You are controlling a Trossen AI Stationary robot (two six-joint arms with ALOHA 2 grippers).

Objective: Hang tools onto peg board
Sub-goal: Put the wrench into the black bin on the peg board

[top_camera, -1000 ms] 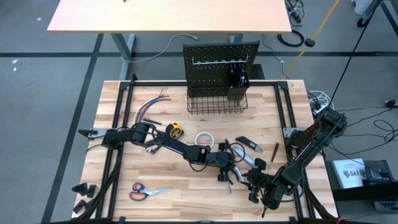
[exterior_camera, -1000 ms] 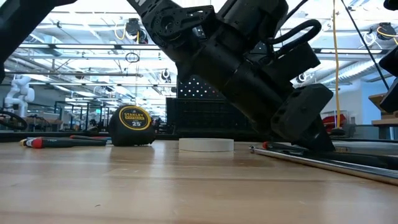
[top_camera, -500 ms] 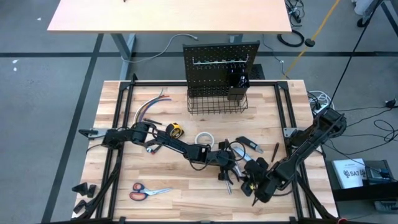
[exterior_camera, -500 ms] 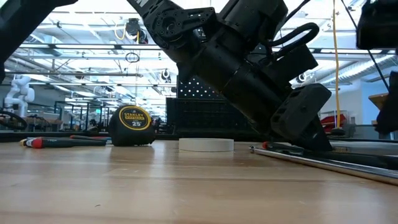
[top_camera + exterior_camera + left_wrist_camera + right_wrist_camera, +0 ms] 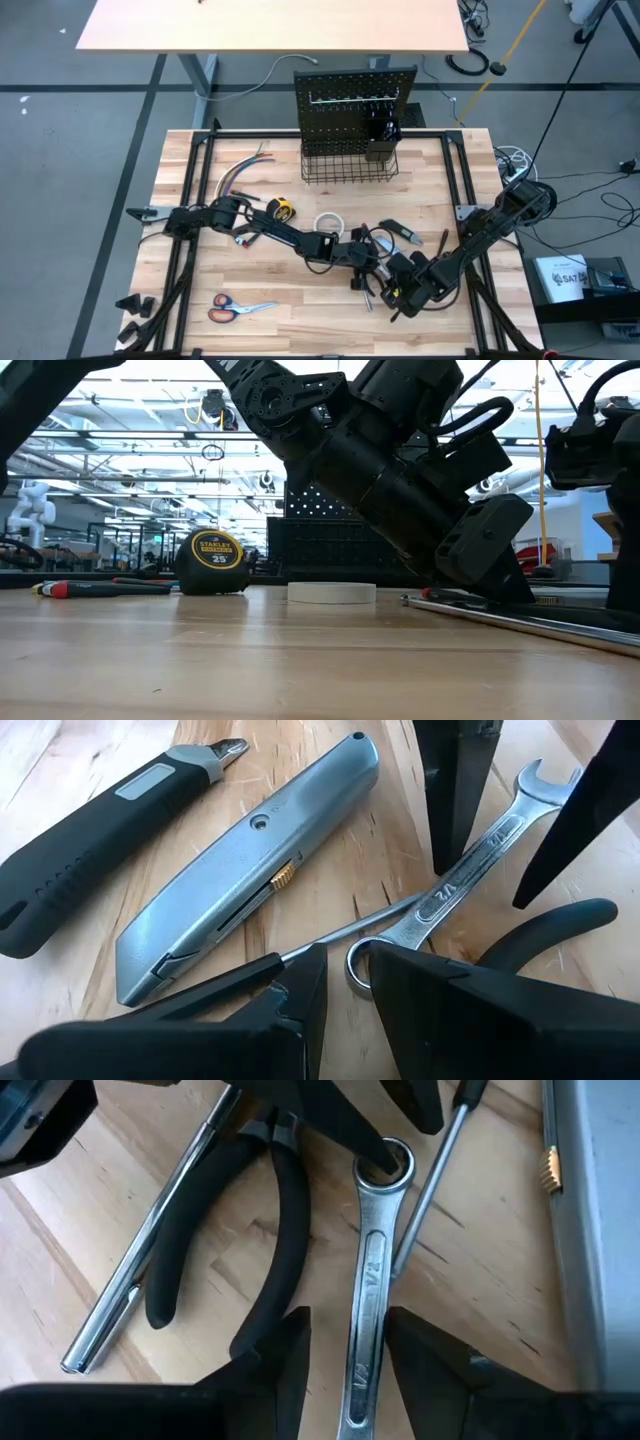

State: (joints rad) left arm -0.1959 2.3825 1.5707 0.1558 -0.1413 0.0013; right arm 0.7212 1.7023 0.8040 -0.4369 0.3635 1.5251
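Near the table's front edge, I'm seeing both wrist views showing the wrench (image 5: 371, 1295) between the right gripper's (image 5: 345, 1342) parted fingers, the left gripper's (image 5: 345, 975) fingers parted around its ring end.

The right gripper (image 5: 397, 298) is still over the cluster of tools at lower centre, just beside the left gripper (image 5: 372, 276). The right arm (image 5: 480, 232) stretches out flatter and longer across the table, its elbow lower in the frame. In the low view the right arm (image 5: 600, 450) enters at the upper right edge, where a second ago only dark bits of it show and half a second ago just a dark corner.
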